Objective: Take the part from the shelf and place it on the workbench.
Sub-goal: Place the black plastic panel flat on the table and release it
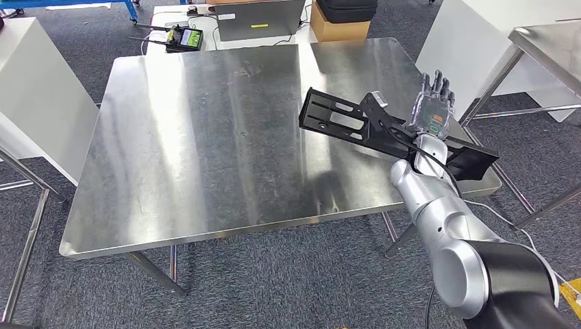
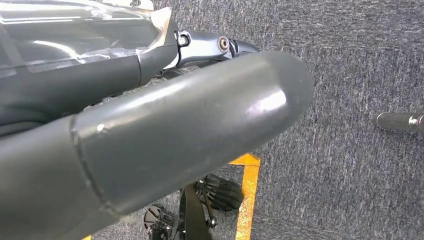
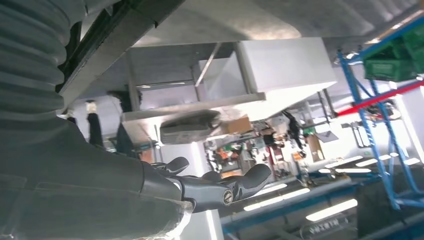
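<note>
While the right hand (image 1: pixel 433 110) spreads empty fingers above it, the black part (image 1: pixel 384 130) is held up over the workbench on the right wrist; no readable writing.

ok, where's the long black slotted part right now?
Head view: the long black slotted part is on the right wrist, raised over the steel workbench's right side, one end overhanging the right edge, with the right robot hand open just above it.

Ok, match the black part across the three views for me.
Head view: black part is on the right wrist, raised above the steel workbench.
Left wrist view: not in it.
Right wrist view: dark bar beside the ribbed cover.
Shared landmark: the workbench.
</note>
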Controlling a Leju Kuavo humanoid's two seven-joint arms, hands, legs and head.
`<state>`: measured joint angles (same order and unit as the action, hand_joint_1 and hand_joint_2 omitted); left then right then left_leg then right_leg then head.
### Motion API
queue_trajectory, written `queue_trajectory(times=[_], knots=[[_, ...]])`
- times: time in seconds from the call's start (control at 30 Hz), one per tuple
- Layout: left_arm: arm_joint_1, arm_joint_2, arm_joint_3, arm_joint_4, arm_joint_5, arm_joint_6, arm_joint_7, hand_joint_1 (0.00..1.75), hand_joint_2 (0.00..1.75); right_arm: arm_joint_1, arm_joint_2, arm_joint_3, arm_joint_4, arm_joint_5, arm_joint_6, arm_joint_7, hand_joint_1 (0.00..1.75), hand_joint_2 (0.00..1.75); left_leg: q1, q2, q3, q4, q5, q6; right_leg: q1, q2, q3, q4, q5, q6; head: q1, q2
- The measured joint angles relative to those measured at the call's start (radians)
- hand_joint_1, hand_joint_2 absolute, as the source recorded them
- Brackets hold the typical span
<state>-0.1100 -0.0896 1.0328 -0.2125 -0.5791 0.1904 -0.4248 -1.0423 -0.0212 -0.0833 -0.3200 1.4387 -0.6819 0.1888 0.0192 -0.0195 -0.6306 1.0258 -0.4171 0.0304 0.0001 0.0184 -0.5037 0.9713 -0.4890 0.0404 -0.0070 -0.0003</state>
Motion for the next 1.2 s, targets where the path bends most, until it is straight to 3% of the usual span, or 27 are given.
queue_trajectory(times=[0.23,0.3,0.47,0.6,1.0,1.2], knots=[[0.0,0.0,0.015,0.0,0.001,0.006,-0.001,0.0,0.0,-0.037,0.025,-0.002,-0.002,0.023,0.005,-0.005,0.0,1.75,0.0,0.0,0.0,0.0,0.0,0.0,0.0,0.0,-0.001,0.0,0.0,0.0,0.0,0.0],[0.0,0.0,0.018,0.0,0.003,0.007,-0.001,0.0,0.0,-0.045,0.033,-0.002,-0.001,0.03,0.046,0.0,0.0,1.75,0.0,0.0,-0.001,0.0,0.0,0.0,0.0,-0.001,-0.001,0.0,0.0,0.0,0.0,0.0],[0.0,0.0,0.032,0.0,0.014,0.01,-0.003,0.0,0.0,-0.062,0.065,-0.009,0.014,0.007,0.425,0.041,0.0,1.75,0.0,0.0,-0.001,0.0,0.0,0.0,0.0,-0.001,-0.002,0.0,0.0,-0.001,0.0,0.0],[0.0,0.0,0.046,0.0,0.014,0.012,-0.003,0.0,0.0,-0.056,0.089,-0.021,0.027,-0.001,0.571,0.082,0.0,1.75,0.001,-0.001,-0.001,0.0,0.0,0.0,0.0,-0.002,-0.004,0.0,-0.001,-0.001,0.0,0.0],[0.005,0.0,0.059,0.0,0.012,0.022,-0.002,0.0,0.0,-0.032,0.093,-0.044,0.03,0.004,0.57,0.105,0.0,1.75,0.0,-0.001,-0.003,0.0,0.0,0.0,0.0,-0.003,-0.003,0.0,-0.001,-0.001,0.0,0.0],[0.005,0.0,0.066,0.0,0.003,0.021,-0.007,0.0,0.0,-0.03,0.088,-0.054,0.03,0.01,0.515,0.087,0.0,1.75,0.0,-0.001,-0.002,0.0,0.0,0.0,0.0,-0.003,-0.003,0.0,-0.001,-0.001,0.0,0.0]])
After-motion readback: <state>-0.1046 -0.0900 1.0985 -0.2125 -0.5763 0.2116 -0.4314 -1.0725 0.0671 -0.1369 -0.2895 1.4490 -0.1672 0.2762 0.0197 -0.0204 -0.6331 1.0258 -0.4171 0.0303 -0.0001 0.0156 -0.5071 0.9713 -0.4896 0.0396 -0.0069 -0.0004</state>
